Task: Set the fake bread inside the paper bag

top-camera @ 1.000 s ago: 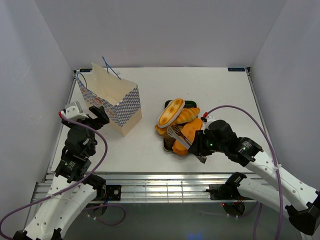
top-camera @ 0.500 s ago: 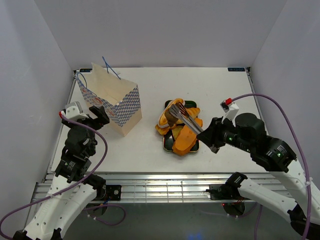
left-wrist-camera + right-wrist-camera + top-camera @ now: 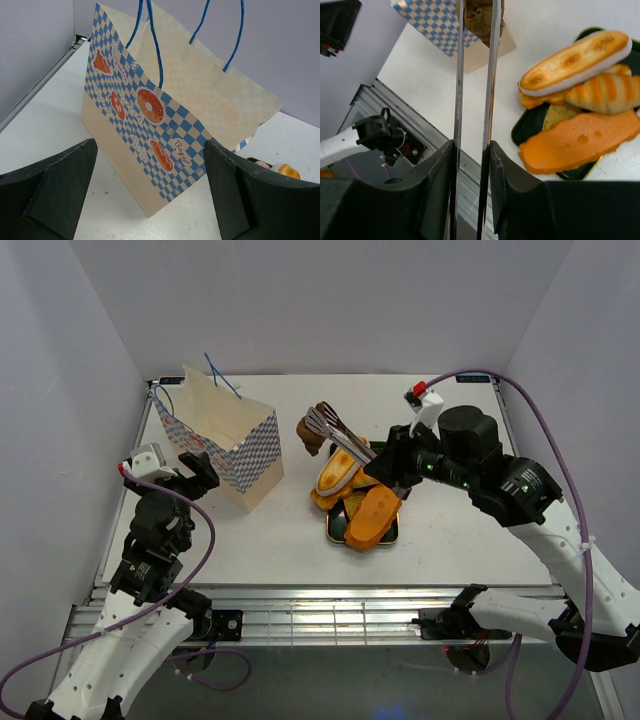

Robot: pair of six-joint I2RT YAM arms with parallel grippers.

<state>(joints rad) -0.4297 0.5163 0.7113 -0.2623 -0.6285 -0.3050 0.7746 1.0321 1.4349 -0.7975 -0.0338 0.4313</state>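
The paper bag (image 3: 226, 444) stands open at the back left; it fills the left wrist view (image 3: 150, 125). My left gripper (image 3: 186, 472) is open and empty just in front of the bag. My right gripper (image 3: 388, 466) is shut on silver metal tongs (image 3: 340, 439), also seen in the right wrist view (image 3: 475, 100). The tongs pinch a dark brown bread piece (image 3: 311, 430) in the air between the tray and the bag; the right wrist view shows it at the top (image 3: 481, 17). More fake bread (image 3: 362, 502) lies piled on the black tray (image 3: 335, 528).
White walls enclose the table on three sides. The metal rail (image 3: 300, 610) runs along the near edge. The tray pile holds an oval cream-edged bun (image 3: 575, 60), a ridged piece (image 3: 602, 92) and a flat orange loaf (image 3: 580, 147).
My right arm has lifted the tongs off the tray pile and swung them up and left toward the bag, now with a dark brown bread piece held in them. The left arm has not moved.
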